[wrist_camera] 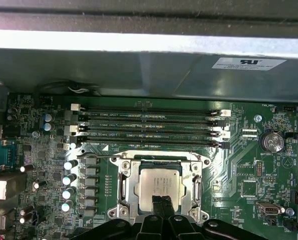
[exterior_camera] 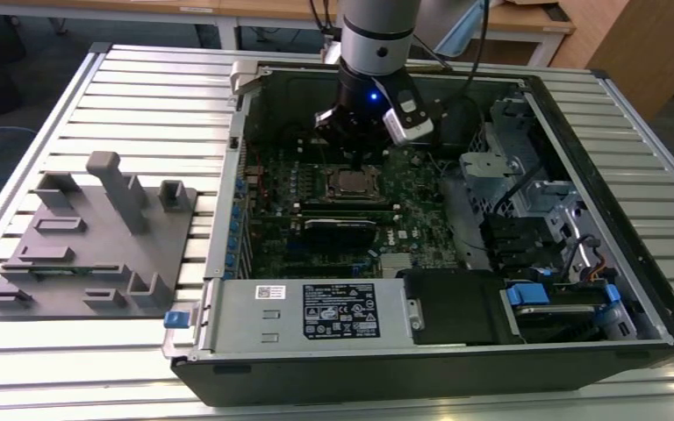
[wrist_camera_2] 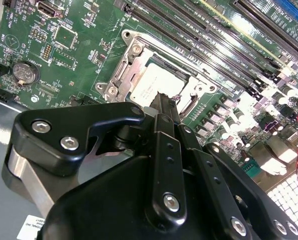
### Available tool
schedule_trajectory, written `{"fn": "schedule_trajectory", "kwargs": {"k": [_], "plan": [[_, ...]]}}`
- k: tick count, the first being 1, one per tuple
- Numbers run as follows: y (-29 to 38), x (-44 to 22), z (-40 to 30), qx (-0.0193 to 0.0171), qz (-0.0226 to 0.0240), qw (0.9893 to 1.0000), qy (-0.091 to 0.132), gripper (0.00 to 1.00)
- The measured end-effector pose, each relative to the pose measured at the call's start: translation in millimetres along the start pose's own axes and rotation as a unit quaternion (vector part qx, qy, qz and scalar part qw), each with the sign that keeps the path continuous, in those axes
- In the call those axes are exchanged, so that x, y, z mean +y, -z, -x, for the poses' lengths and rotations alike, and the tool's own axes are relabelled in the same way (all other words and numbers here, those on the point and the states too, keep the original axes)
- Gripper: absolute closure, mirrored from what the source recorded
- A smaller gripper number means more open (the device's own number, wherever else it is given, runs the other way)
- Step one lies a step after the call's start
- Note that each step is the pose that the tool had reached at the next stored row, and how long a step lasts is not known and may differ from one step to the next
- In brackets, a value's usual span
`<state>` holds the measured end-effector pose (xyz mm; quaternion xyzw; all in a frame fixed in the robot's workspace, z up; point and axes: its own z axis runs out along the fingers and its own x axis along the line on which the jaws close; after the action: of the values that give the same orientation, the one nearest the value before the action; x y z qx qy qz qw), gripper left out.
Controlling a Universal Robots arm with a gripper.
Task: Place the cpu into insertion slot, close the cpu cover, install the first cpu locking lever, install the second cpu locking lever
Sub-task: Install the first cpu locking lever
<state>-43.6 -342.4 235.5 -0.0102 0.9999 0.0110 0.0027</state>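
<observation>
The cpu (wrist_camera: 159,186), a dull silver square, lies in the insertion slot (wrist_camera: 122,162) on the green board. The shiny cpu cover (wrist_camera: 124,187) lies flat as a frame around it. A thin wire lever (wrist_camera: 154,156) runs along the socket's far side. My gripper (wrist_camera: 163,206) hangs right over the socket, its two black fingertips (wrist_camera: 159,204) pressed together at the cpu's edge with nothing between them. In the second wrist view the gripper (wrist_camera_2: 165,100) reaches the rim of the cpu (wrist_camera_2: 156,82). In the exterior view the gripper (exterior_camera: 356,156) stands just above the cpu (exterior_camera: 349,184).
The board sits inside an open computer case (exterior_camera: 618,346) on a slatted metal table (exterior_camera: 138,96). Long black memory slots (wrist_camera: 149,125) run beside the socket, with a row of capacitors (wrist_camera: 68,180) nearby. A grey fixture (exterior_camera: 91,237) stands at the exterior view's left.
</observation>
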Motion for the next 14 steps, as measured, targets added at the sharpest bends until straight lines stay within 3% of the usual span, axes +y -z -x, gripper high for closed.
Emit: {"fn": "schedule_trajectory", "kwargs": {"k": [2, 4, 14], "plan": [[0.0, 0.0, 0.0, 0.0000, 0.0000, 1.0000, 0.000, 0.90], [0.2, 0.1, -4.4, 0.0000, 0.0001, 1.0000, 0.000, 0.90], [1.4, 0.1, -4.4, 0.0000, 0.0001, 1.0000, 0.000, 0.90]]}}
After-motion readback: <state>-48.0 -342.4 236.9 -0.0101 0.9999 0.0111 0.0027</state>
